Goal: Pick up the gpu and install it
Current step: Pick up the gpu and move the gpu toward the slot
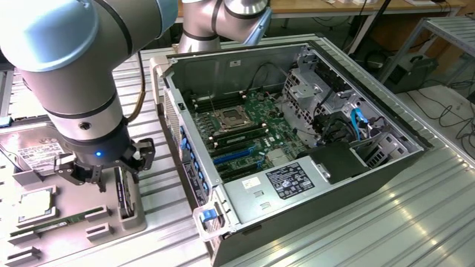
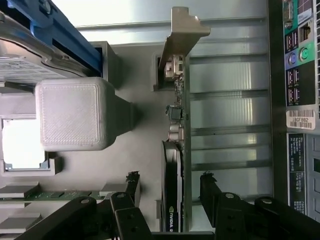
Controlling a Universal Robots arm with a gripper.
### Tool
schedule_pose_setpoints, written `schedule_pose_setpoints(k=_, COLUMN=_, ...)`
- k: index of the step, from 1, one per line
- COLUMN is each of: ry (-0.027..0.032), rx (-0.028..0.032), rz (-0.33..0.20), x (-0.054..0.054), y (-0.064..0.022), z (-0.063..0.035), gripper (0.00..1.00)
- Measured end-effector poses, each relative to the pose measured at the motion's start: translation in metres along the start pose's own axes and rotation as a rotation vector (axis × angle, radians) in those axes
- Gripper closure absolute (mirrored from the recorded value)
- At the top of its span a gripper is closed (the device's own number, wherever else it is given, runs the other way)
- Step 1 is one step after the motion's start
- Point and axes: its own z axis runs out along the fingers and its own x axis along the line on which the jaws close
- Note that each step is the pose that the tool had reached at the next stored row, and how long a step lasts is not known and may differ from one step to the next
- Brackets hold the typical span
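So the gpu (image 1: 122,194) is standing on edge in its slot on the grey holder tray (image 1: 141,222), lower left of the exterior view, just beside the open PC case (image 1: 200,78). The gripper (image 1: 110,177) hangs right over it with its jaws apart. There's one finger (image 2: 131,192) on each side of the card, and neither looks to be touching it. A hard drive (image 1: 33,153) and a memory stick (image 1: 59,224) sit in the same tray.
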Motion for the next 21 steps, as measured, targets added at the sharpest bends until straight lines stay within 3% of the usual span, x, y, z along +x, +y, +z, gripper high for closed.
schedule_pose_setpoints(k=9, ry=0.0001, rx=0.0001, rz=0.001, x=0.000, y=0.0012, z=0.0118, gripper=0.41)
schedule_pose_setpoints(k=10, ry=0.0002, rx=0.0000, rz=0.001, x=0.000, y=0.0012, z=0.0119, gripper=0.48)
schedule_pose_setpoints(k=12, ry=-0.0002, rx=-0.0006, rz=0.001, x=-0.001, y=0.0012, z=0.0134, gripper=0.48)
schedule_pose_setpoints(k=13, ry=-0.0001, rx=-0.0005, rz=0.001, x=-0.001, y=0.0012, z=0.0140, gripper=0.55)
schedule_pose_setpoints(k=15, ry=0.0001, rx=-0.0002, rz=0.001, x=-0.001, y=0.0011, z=0.0145, gripper=0.55)
schedule_pose_setpoints(k=16, ry=-0.0001, rx=-0.0004, rz=0.001, x=0.000, y=0.0072, z=0.0165, gripper=0.55)
schedule_pose_setpoints(k=17, ry=0.0000, rx=-0.0004, rz=0.001, x=0.000, y=0.0071, z=0.0184, gripper=0.72)
schedule_pose_setpoints(k=18, ry=-0.0002, rx=-0.0006, rz=0.001, x=0.000, y=0.0072, z=0.0174, gripper=0.72)
schedule_pose_setpoints(k=20, ry=0.0042, rx=-0.0002, rz=0.001, x=-0.001, y=0.0082, z=-0.0086, gripper=0.72)
schedule_pose_setpoints(k=21, ry=0.0041, rx=0.0004, rz=0.001, x=-0.001, y=0.0085, z=-0.0162, gripper=0.72)
